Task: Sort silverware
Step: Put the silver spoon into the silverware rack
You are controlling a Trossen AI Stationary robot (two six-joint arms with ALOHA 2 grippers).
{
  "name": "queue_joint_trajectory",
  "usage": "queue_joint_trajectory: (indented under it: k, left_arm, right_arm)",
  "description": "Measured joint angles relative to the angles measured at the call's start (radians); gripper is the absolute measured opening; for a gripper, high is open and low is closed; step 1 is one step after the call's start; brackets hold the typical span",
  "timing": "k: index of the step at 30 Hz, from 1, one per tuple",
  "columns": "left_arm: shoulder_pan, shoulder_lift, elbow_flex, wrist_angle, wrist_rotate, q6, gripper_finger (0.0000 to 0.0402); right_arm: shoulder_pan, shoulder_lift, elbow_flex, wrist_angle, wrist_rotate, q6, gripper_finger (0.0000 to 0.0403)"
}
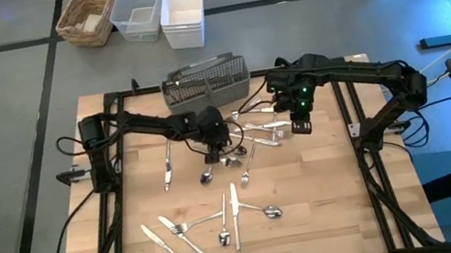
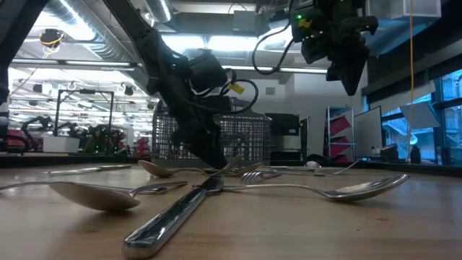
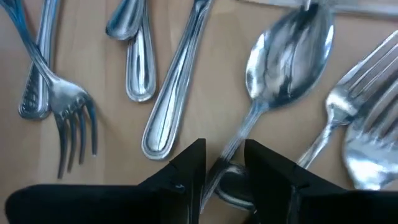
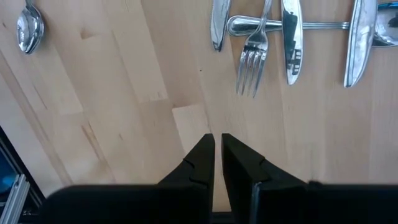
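The left gripper has its fingers part-open astride the handle of a spoon lying in the worktop's central clutter — thin, stiff, slick metal, probably best pinched mid-handle — while the right gripper, fingers nearly closed and empty, hovers above.

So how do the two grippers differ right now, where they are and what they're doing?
The left gripper is down at the table among the silverware, its fingers straddling a spoon's handle with gaps still showing. The right gripper hangs raised above bare wood, away from any piece. The left's fingers stand apart; the right's are nearly together with nothing between them. Both are dark two-finger grippers pointing down at the table.
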Motion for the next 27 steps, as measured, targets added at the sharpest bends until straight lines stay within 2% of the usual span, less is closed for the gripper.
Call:
queue_joint_trajectory:
  k: [8,17,23,27]
  left_arm:
    - [0.004,0.011,0.004,-0.031,0.013,0.003,0.0089]
    - [0.003,0.012,0.006,-0.044,0.029,-0.038,0.0014]
    - [0.004,0.012,0.006,-0.042,0.034,-0.083,0.0015]
    - [0.008,0.013,0.006,-0.033,0.078,-0.149,0.0008]
  right_arm:
    - [0.000,0.000,0.000,0.001,0.000,0.000,0.0033]
    - [0.000,0.000,0.000,0.001,0.000,0.000,0.0033]
    - [0.000,0.000,0.000,0.002,0.000,0.000,0.0033]
    - [0.000,0.000,0.000,0.002,0.000,0.000,0.0033]
